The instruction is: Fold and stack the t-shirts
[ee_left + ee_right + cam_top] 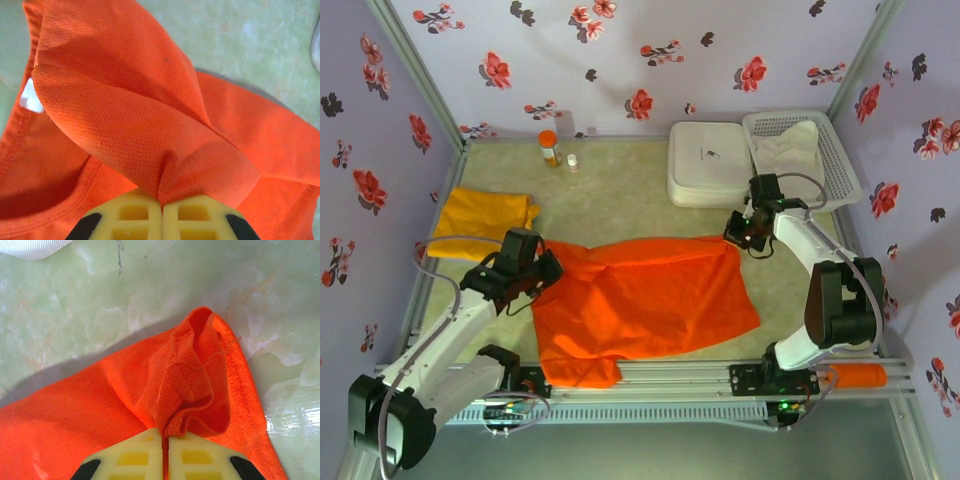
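The orange-red t-shirt lies spread across the middle of the table, stretched between both arms. My left gripper is shut on its far left corner; in the left wrist view the fabric bunches up out of the closed yellow fingers, with a white label at the left. My right gripper is shut on the far right corner, where a hemmed fold rises from the pinched fingers. The yellow-orange t-shirt lies folded at the left edge.
A white case and a white basket holding pale cloth stand at the back right. An orange bottle and a small white bottle stand at the back wall. A metal rail runs along the near edge.
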Robot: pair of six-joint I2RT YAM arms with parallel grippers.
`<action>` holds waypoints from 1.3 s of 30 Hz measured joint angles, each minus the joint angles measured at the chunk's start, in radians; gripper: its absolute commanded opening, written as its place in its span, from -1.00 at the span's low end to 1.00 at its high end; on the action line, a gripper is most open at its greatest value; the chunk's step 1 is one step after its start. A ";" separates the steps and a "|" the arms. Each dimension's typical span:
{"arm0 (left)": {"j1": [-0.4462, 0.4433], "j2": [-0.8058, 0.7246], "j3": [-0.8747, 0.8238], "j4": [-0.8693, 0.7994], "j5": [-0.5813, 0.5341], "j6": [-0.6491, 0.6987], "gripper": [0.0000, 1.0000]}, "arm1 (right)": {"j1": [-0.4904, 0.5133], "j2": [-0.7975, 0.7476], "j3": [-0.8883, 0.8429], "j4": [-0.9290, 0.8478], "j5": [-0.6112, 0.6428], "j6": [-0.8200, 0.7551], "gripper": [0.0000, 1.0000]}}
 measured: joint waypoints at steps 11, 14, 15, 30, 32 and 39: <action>-0.104 -0.001 -0.102 0.006 -0.013 -0.119 -1.00 | 0.000 0.009 0.000 -0.021 0.008 -0.002 -0.69; -0.111 -0.007 -0.111 -0.012 -0.016 -0.131 -0.63 | 0.000 0.011 0.000 -0.054 0.008 -0.002 -0.61; -0.111 -0.013 -0.113 -0.023 -0.016 -0.140 -0.48 | 0.000 0.011 0.000 -0.064 0.011 -0.002 -0.47; 0.029 0.030 0.178 -0.205 -0.023 0.074 0.01 | -0.021 -0.017 0.047 -0.103 0.158 0.003 0.38; 0.083 0.070 0.207 -0.195 -0.024 0.136 -0.01 | -0.027 0.040 0.066 -0.070 0.135 0.002 0.37; 0.220 0.297 0.219 -0.106 -0.018 0.293 -0.12 | -0.029 0.227 0.107 0.002 0.069 -0.011 0.29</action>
